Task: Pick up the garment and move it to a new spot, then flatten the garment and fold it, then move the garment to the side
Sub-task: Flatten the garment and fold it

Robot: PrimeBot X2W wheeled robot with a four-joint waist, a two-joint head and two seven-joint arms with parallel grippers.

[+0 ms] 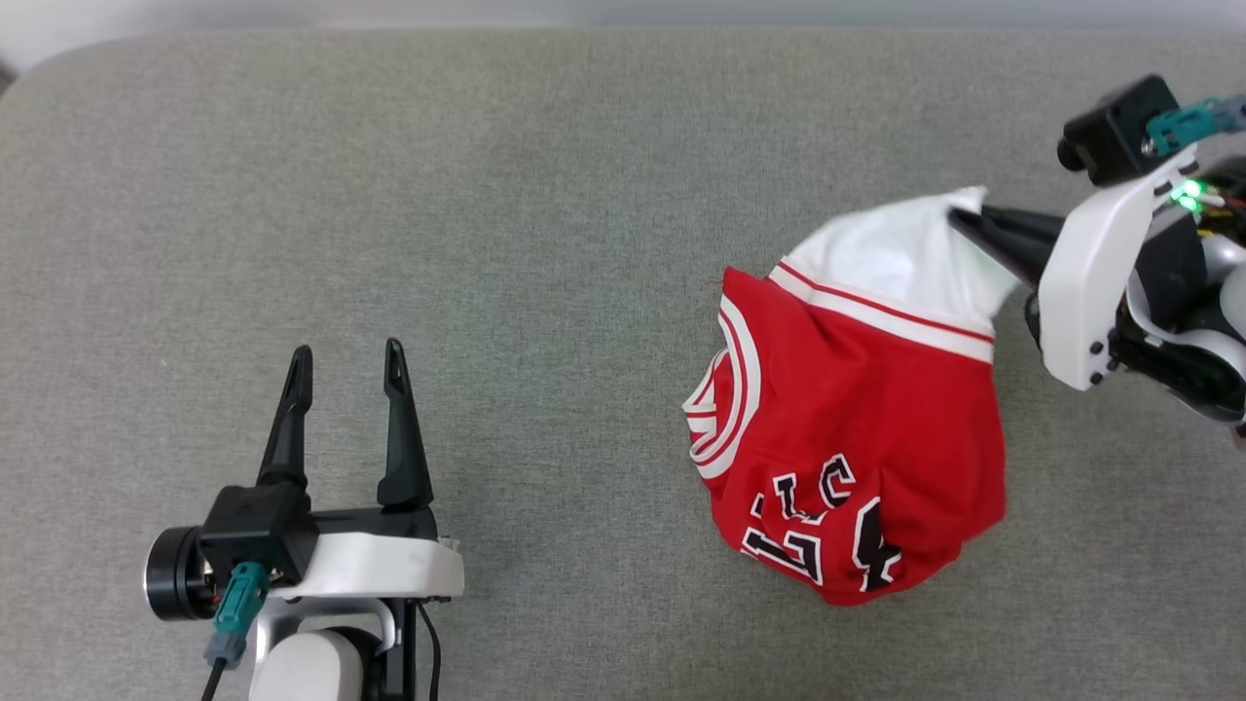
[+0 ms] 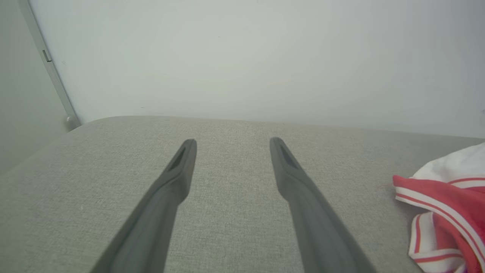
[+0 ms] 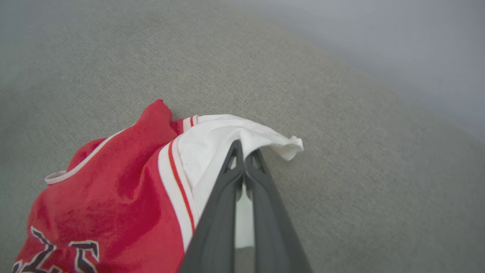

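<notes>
1. Red and white garment (image 1: 857, 438): soft matt cloth, creased and rumpled.
2. Worktop (image 1: 545, 195): covered in grey woven cloth, matt, with a fine, slightly rough grain.
3. Left end effector (image 1: 348, 349) and right end effector (image 1: 959, 216): smooth dark matt plastic fingers.
4. White wrist housing (image 1: 380, 570): smooth plastic with a slight sheen.
5. Wall (image 2: 242, 57): pale, smooth, matt.

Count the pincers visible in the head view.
2. The dark two-fingered left pincer is at lower left, open above the grey fabric surface. The right pincer is at upper right, shut on the white short sleeve of the red jersey-style T-shirt.
</notes>
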